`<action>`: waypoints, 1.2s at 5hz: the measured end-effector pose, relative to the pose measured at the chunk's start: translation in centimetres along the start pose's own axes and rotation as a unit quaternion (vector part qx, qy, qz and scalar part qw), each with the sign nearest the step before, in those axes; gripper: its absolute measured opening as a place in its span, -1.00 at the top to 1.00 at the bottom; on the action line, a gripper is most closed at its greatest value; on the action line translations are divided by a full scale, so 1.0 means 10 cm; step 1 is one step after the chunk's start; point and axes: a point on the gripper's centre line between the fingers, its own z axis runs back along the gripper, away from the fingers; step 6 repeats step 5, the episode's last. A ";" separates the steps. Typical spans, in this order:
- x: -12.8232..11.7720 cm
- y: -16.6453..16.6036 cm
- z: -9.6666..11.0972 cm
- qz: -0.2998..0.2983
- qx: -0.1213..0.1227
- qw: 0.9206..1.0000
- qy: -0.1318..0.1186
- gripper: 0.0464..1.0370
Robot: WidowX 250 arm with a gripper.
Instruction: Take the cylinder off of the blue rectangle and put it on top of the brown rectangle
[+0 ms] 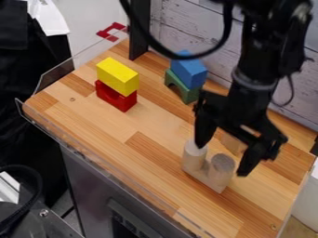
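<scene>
My gripper (221, 160) hangs open over the right part of the table, its fingers spread wide. One fingertip is at the top of the left pale wooden cylinder (194, 157); the other is to the right of the right wooden cylinder (221, 170). Whether the fingers touch either cylinder I cannot tell. Both cylinders stand upright side by side at a light brown wooden block (213, 183). The blue rectangle (190, 72) lies on a green arch block (181, 87) near the back wall, with no cylinder on top.
A yellow block (117, 76) sits on a red arch block (115, 97) at the left. Behind the cylinders, partly under the gripper, is another light wooden piece (232, 143). Clear plastic guards (79, 59) edge the wooden table (146, 162). A black post (139, 30) stands at the back.
</scene>
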 end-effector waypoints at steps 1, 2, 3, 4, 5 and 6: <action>0.09 0.03 0.23 -0.001 -0.002 1.000 -0.030 -0.93; 0.20 0.23 0.37 0.020 -0.002 0.999 -0.041 -0.93; 0.31 0.47 0.45 0.046 -0.004 0.997 -0.054 -0.93; 0.38 0.70 0.41 0.071 0.008 0.996 -0.049 -0.93; 0.42 0.84 0.37 0.086 0.013 0.995 -0.042 -0.93; 0.42 0.84 0.37 0.086 0.013 0.995 -0.042 -0.93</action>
